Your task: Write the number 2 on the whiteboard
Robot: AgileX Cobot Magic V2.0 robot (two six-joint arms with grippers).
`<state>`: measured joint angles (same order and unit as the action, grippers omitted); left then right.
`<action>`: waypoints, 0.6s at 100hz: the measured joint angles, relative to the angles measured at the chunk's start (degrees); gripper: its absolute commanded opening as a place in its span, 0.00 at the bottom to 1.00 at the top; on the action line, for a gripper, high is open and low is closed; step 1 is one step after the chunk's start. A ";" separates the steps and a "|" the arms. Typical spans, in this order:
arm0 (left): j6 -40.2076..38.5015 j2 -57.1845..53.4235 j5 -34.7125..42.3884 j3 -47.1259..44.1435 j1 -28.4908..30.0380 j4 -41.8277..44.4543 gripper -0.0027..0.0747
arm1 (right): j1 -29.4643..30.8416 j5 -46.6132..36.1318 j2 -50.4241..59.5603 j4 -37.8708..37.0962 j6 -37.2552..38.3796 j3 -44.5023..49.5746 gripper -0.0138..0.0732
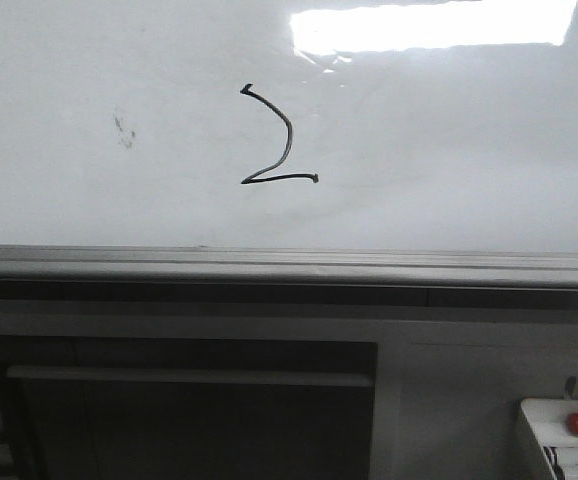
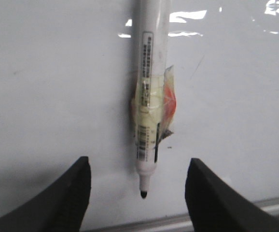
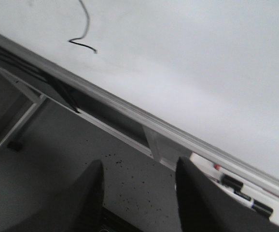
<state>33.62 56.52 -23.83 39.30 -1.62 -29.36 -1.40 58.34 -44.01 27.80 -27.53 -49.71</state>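
Whiteboard [image 1: 449,150] fills the upper half of the front view, glossy and white, with a bright rectangular glare [image 1: 434,25] up at one o'clock. Sweeping left to right: a faint dark smudge [image 1: 124,131] sits at nine o'clock of the drawn figure, well apart from it. Next comes the number 2 [image 1: 274,140], a thin black line with a hooked top, a curved back and a flat base stroke, a little left of the board's middle. Below runs the grey metal ledge [image 1: 289,268], long and flat-edged, and down at five o'clock a small white tray [image 1: 559,440] of markers, one with a red cap [image 1: 577,423].

Over to the left wrist view: the left gripper [image 2: 139,193] shows two dark, rounded fingers [image 2: 67,203] spread wide, touching nothing. Between them, but clear of both, stands a white marker [image 2: 151,72], its black tip [image 2: 143,194] uncapped and pointing towards the fingers. A wad of clear, yellowish tape [image 2: 154,104] with an orange patch is wrapped round the barrel, crinkled and shiny; a printed label runs along it. Whether the tip touches the board I cannot tell.

Right wrist view now: the right gripper [image 3: 137,193] also has its dark fingers parted, holding nothing, above a speckled grey floor [image 3: 130,179]. The board slants across the view, the lower strokes of the figure visible, and capped markers [image 3: 241,191] lie in the tray beneath the ledge.
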 measured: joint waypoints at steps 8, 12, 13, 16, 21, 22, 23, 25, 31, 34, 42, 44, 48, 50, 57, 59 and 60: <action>-2.99 -2.89 -7.51 2.45 1.96 5.36 0.55 | 0.00 0.00 0.00 -5.66 7.02 0.00 0.48; -5.34 -4.32 -11.73 4.11 2.78 8.93 0.55 | 0.00 0.23 0.10 -8.08 9.56 0.00 0.46; -5.76 -4.54 -12.40 4.66 2.90 9.52 0.55 | 0.00 0.23 0.12 -9.08 10.49 0.00 0.45; -7.80 -5.62 -15.57 5.79 3.34 12.05 0.55 | 0.00 0.48 0.38 -11.00 12.20 0.00 0.43; -11.08 -7.16 -19.25 7.45 3.83 16.22 0.55 | 0.00 0.49 0.83 -14.14 14.54 0.09 0.40; -11.57 -7.40 -19.66 7.61 3.83 17.25 0.55 | 0.00 0.49 0.98 -14.91 15.04 0.09 0.40; -12.49 -7.91 -20.32 7.93 3.83 17.72 0.55 | 0.00 0.49 1.16 -15.30 15.31 0.09 0.39; -13.34 -8.44 -21.16 8.16 3.83 19.01 0.55 | 0.00 0.35 1.48 -16.33 15.99 0.22 0.39; -16.08 -11.06 -22.26 8.44 3.67 21.40 0.55 | 0.00 -0.98 2.78 -18.46 17.54 0.79 0.37; -16.77 -12.32 -22.38 8.24 3.17 21.92 0.55 | 0.00 -1.88 3.80 -19.03 18.33 1.42 0.37; -17.80 -16.42 -20.99 6.58 0.87 22.86 0.55 | 0.00 -5.05 6.75 -19.58 20.08 3.70 0.37; -17.84 -17.49 -20.40 5.59 0.43 23.02 0.55 | 0.00 -5.94 7.62 -19.68 20.40 4.50 0.37; -17.98 -19.21 -19.25 3.88 -0.84 23.67 0.55 | 0.00 -7.52 9.45 -19.78 20.97 6.31 0.37; -18.09 -20.20 -18.48 3.29 -1.37 23.95 0.54 | 0.00 -8.52 10.41 -19.78 21.18 6.95 0.37; -18.18 -23.40 -15.79 0.12 -2.48 24.35 0.51 | 0.00 -11.88 13.91 -20.03 21.42 10.17 0.37; -18.18 -24.33 -14.97 -0.80 -2.61 24.47 0.50 | 0.00 -12.88 14.69 -20.14 21.46 11.13 0.37; -18.18 -24.62 -14.39 -1.39 -2.61 24.47 0.49 | 0.00 -13.23 15.48 -20.15 21.57 11.74 0.37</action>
<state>15.43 31.90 -38.22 37.91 -4.22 -4.89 -1.40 45.11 -28.53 7.65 -5.96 -37.97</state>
